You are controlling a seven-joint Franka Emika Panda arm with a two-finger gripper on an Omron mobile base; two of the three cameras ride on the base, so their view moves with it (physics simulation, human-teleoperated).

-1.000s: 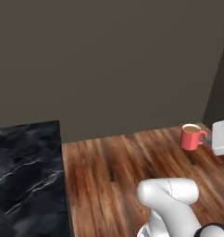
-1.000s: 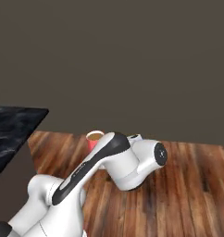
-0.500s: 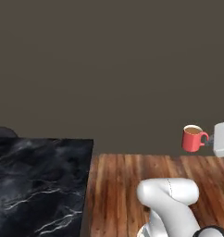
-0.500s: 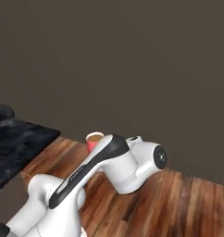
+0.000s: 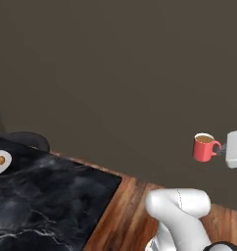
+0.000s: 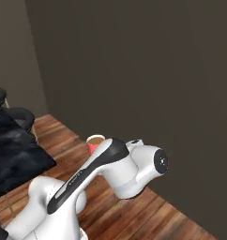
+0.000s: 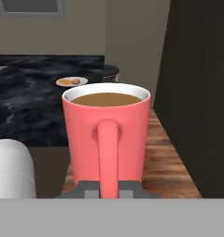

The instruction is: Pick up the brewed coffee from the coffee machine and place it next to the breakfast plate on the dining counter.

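Red mug (image 7: 107, 139), black white-veined counter (image 5: 47, 206)

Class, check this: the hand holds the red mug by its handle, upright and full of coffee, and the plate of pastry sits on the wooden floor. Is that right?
One thing is wrong. The plate sits on the black marble counter, not on the floor, as the hand view shows. The rest stands: the hand holds the red mug by its handle, upright and full of coffee.
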